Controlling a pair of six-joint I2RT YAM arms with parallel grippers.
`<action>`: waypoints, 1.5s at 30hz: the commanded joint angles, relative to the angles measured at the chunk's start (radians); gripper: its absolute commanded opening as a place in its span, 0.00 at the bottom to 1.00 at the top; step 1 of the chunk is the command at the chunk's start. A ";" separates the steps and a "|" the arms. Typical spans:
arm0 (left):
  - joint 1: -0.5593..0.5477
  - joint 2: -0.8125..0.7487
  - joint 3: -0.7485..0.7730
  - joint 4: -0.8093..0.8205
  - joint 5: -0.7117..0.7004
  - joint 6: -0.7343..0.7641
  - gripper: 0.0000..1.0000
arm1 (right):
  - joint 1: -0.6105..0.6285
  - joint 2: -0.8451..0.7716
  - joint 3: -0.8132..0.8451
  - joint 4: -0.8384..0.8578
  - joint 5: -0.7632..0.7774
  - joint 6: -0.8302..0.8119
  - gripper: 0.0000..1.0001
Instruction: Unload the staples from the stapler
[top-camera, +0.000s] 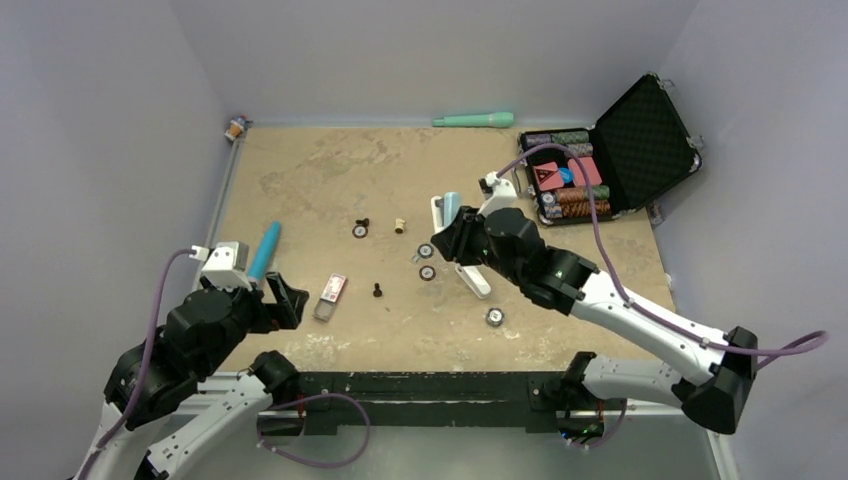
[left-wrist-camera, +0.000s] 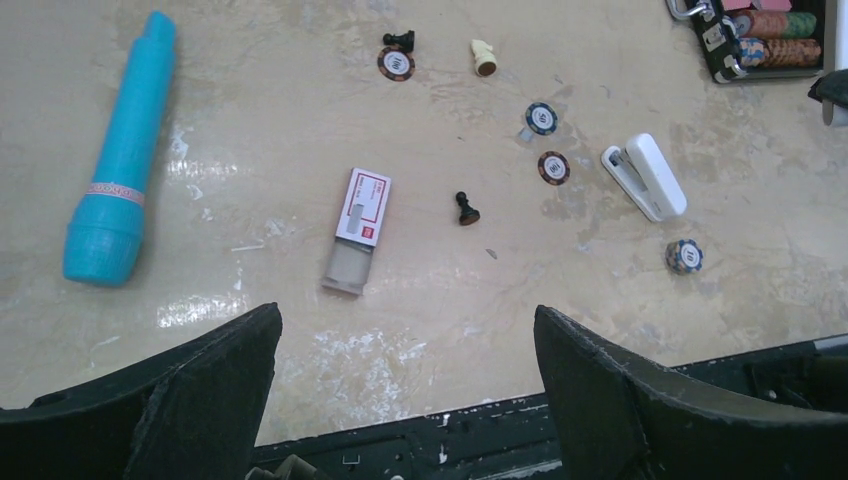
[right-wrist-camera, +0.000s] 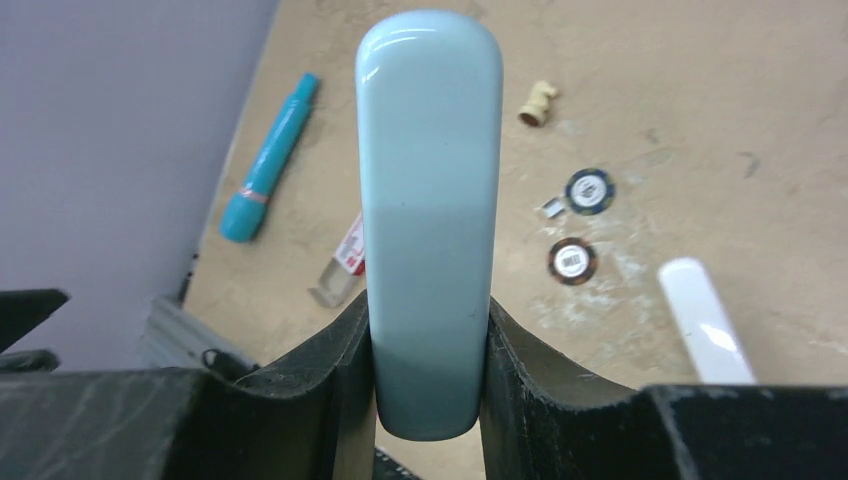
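My right gripper (top-camera: 452, 232) is shut on the pale-blue stapler body (right-wrist-camera: 428, 200), which stands up between the jaws (top-camera: 451, 205) and is held above the table. The gripper's own view shows it clamped at its lower end (right-wrist-camera: 428, 335). A separate white stapler lies on the table, just below the right gripper; it also shows in the left wrist view (left-wrist-camera: 646, 177) and the right wrist view (right-wrist-camera: 706, 322). My left gripper (top-camera: 286, 300) is open and empty (left-wrist-camera: 405, 395) near the front left edge.
A red-and-white staple box (top-camera: 332, 295) lies half slid open at centre-left. A bright blue tube (top-camera: 264, 250) lies at left, a mint-green stick (top-camera: 473, 119) at the back. An open black case (top-camera: 620, 150) with chips stands back right. Poker chips (top-camera: 427, 272) and small chess pieces (top-camera: 378, 290) are scattered mid-table.
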 joint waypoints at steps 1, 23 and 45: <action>-0.001 -0.036 -0.065 0.101 -0.088 0.038 1.00 | -0.110 0.098 0.114 -0.085 -0.025 -0.163 0.00; -0.001 0.032 -0.086 0.110 -0.058 0.081 0.99 | -0.427 0.696 0.460 -0.160 -0.054 -0.400 0.00; 0.000 -0.014 -0.084 0.106 -0.079 0.082 0.98 | -0.472 1.044 0.698 -0.225 -0.152 -0.471 0.00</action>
